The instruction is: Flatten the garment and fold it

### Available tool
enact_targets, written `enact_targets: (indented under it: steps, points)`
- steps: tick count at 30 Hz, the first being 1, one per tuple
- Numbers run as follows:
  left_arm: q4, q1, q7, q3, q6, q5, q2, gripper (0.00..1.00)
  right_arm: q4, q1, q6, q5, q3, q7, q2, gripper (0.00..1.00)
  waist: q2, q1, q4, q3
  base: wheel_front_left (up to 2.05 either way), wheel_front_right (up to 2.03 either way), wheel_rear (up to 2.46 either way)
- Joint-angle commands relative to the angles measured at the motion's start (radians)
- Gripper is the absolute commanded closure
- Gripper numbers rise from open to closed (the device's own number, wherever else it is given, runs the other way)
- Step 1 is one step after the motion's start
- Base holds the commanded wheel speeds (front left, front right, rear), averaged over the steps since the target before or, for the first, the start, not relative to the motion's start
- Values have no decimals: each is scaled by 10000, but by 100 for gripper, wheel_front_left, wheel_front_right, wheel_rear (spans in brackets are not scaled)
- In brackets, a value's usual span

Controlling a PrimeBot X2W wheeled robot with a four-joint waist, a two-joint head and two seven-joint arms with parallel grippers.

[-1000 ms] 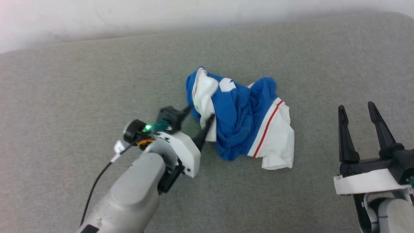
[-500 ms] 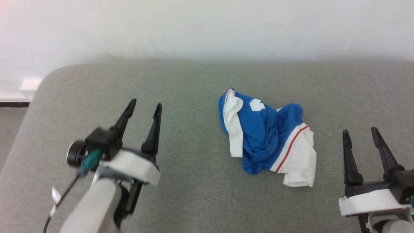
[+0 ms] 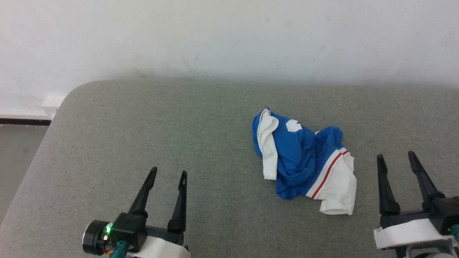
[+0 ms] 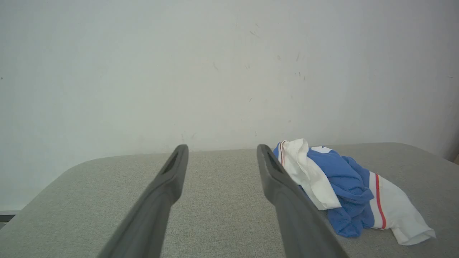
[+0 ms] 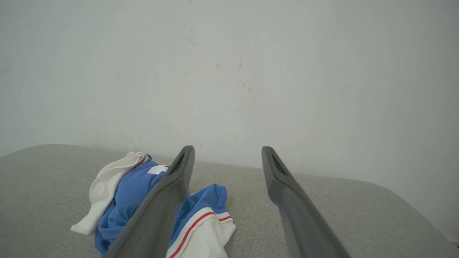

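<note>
The garment (image 3: 304, 161) lies crumpled in a heap on the grey table (image 3: 161, 125), right of centre: royal blue with white sleeves and a red stripe. It also lies at the right in the left wrist view, garment (image 4: 344, 190), and at the lower left in the right wrist view, garment (image 5: 132, 193), partly behind a finger. My left gripper (image 3: 168, 173) stands open near the front edge, well to the left of the heap and apart from it. My right gripper (image 3: 394, 157) stands open just right of the heap, touching nothing.
A white wall (image 3: 229, 36) runs behind the table. The table's rounded left corner (image 3: 68, 96) drops to a lower floor strip (image 3: 18, 143). Bare grey surface spreads left of the heap and in front of it.
My left gripper has drawn back from the garment's left edge to the lower left, empty and open. The head camera has tilted up, showing more wall. The garment keeps its shape.
</note>
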Motion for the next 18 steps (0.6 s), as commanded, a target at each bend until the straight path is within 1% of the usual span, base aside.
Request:
enact_targets:
  steps: [1,6,9,11,12,14,16,18]
  points:
    - [-55,107,-44,107,-92,90,-58,0,-16,77,-9,65,51,-46,26,0,-1,0,-19,19,0,0,0]
    - [60,93,-44,373,-541,201,-207,0,-52,13,-9,54,200,-46,26,0,-1,0,-184,202,0,0,0]
    - [377,-186,-19,216,-953,114,-284,0,-93,-80,-9,33,308,-46,26,0,-1,0,-375,411,0,0,0]
    - [587,-576,267,12,-1306,-81,-362,0,-131,-153,-9,10,324,-46,26,0,-1,0,-523,617,0,0,0]
    - [667,-822,542,-98,-1476,-189,-413,0,-149,-194,-9,-2,320,-46,26,0,-1,0,-602,733,0,0,0]
    - [787,-1342,1300,-232,-1771,-744,-762,0,-193,-277,-9,-21,270,-46,26,0,-1,0,-740,990,0,0,0]
    - [1014,-2006,2371,-513,-1972,-944,-925,0,-218,-351,-9,-35,224,-46,26,0,-1,0,-868,1237,0,0,0]
    - [1256,-2698,3272,-678,-2049,-1127,-1155,0,-221,-448,-9,-47,242,-46,26,0,-1,0,-1029,1492,0,0,0]
